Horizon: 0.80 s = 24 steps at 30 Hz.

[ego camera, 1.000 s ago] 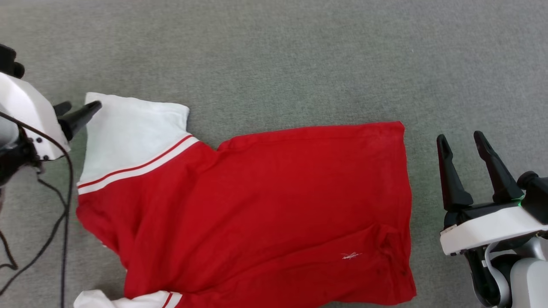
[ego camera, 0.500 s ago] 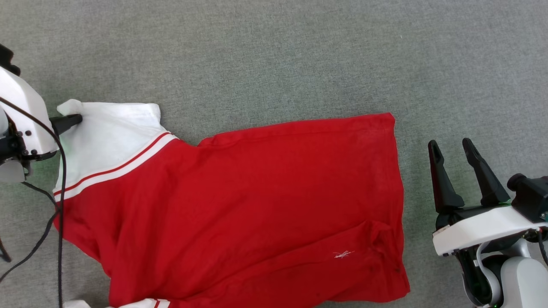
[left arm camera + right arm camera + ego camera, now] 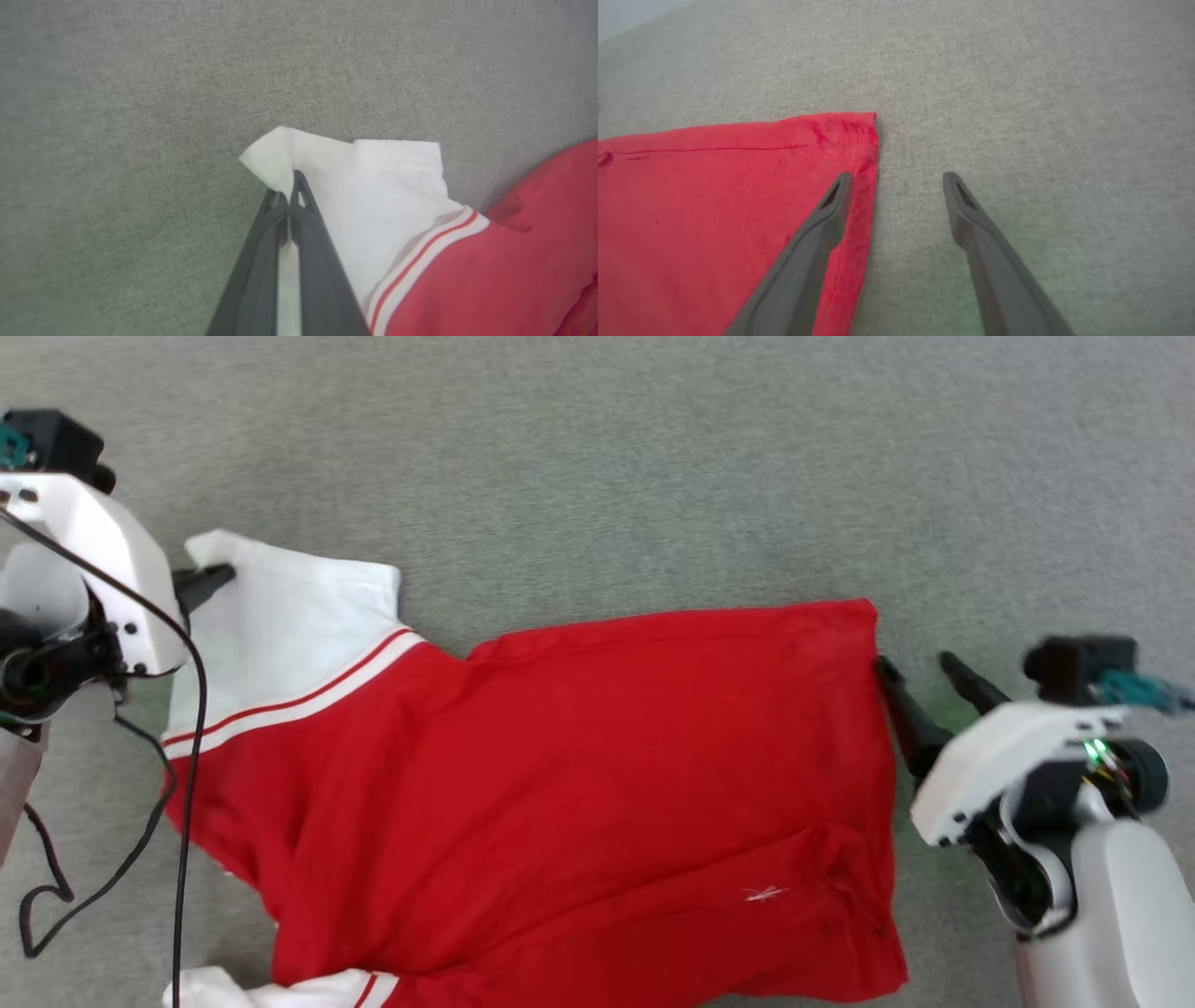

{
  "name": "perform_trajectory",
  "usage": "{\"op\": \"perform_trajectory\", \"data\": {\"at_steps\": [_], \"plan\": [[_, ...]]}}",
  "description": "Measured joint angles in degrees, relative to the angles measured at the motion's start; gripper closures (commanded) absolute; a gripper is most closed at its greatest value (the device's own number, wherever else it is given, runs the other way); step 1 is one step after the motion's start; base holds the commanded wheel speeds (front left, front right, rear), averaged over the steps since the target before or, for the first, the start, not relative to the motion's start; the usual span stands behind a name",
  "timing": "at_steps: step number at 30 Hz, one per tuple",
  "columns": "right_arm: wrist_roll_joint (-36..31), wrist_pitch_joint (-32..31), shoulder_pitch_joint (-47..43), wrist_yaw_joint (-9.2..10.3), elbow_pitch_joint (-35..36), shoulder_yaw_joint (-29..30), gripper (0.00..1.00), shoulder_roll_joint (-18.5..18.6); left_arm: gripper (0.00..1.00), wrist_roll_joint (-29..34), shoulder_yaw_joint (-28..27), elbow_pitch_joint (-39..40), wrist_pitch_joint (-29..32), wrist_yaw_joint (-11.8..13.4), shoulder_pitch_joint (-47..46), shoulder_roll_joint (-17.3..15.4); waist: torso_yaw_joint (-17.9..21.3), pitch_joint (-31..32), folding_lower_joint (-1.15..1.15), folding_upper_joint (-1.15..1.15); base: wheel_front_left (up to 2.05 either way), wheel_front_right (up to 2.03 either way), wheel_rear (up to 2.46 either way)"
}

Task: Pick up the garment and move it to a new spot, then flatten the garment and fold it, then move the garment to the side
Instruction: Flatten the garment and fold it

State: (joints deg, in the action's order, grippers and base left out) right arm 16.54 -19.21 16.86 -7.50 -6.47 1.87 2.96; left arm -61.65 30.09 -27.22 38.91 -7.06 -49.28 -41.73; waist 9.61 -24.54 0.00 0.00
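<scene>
Garment (image 3: pixel 579 784) on open grey carpet (image 3: pixel 653 457), left gripper (image 3: pixel 289 186) clamped on sleeve corner (image 3: pixel 275 154), right gripper (image 3: pixel 896 179) apart at hem edge (image 3: pixel 873 154).

Grey carpet (image 3: pixel 597 467) under us
We see a carpet with a fine, even weave, lying flat across the head view and both wrist views. At the top left corner of the right wrist view it meets a paler, bluish strip (image 3: pixel 621 16); we cannot tell what that is.
</scene>
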Motion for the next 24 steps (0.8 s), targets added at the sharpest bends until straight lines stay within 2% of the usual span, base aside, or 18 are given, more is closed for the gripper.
{"op": "perform_trajectory", "data": {"at_steps": [3,10,17,18,19,20,21,24], "plan": [[-0.47,-6.19,3.31,-0.01,-1.24,-1.18,0.00,0.26,1.00,0.86,0.34,2.58,-1.38,-0.02,-0.39,-0.03,-1.29,0.42,0.00,0.00,0.00,0.00,0.00],[-0.92,-19.39,10.56,0.00,-4.38,-3.41,0.00,3.83,1.00,2.11,1.12,8.12,-3.77,-0.25,-1.16,-0.34,-4.12,-0.14,0.00,0.00,0.00,0.00,0.00],[-1.64,-28.51,14.72,0.01,-7.00,-5.92,0.00,6.17,1.00,2.43,1.81,10.96,-5.37,-0.27,-1.18,-0.51,-6.08,-1.45,0.00,0.00,0.00,0.00,0.00],[-1.63,-30.00,15.07,0.03,-7.17,-6.08,0.55,6.39,1.00,2.47,1.96,11.17,-5.48,-0.29,-1.18,-0.53,-6.28,-1.53,0.00,0.00,0.00,0.00,0.00],[-1.64,-31.29,15.30,0.03,-7.27,-6.28,0.55,6.70,1.00,2.49,2.18,11.38,-5.82,-0.30,-1.17,-0.51,-6.49,-1.61,0.00,0.00,0.00,0.00,0.00],[-1.58,-32.64,15.62,0.04,-7.32,-6.42,0.71,6.97,1.00,2.50,2.41,11.58,-6.00,-0.33,-1.15,-0.49,-6.71,-1.66,0.00,0.00,0.00,0.00,0.00],[-1.40,-33.38,15.78,0.04,-7.31,-6.48,1.00,7.16,1.00,2.50,2.60,11.71,-6.27,-0.33,-1.13,-0.47,-6.92,-1.67,0.00,0.00,0.00,0.00,0.00],[-0.83,-34.37,15.84,0.00,-7.00,-6.41,1.00,7.57,1.00,2.48,3.07,11.89,-7.26,-0.34,-0.72,-0.30,-7.42,-1.29,0.00,0.00,0.00,0.00,0.00]]}}
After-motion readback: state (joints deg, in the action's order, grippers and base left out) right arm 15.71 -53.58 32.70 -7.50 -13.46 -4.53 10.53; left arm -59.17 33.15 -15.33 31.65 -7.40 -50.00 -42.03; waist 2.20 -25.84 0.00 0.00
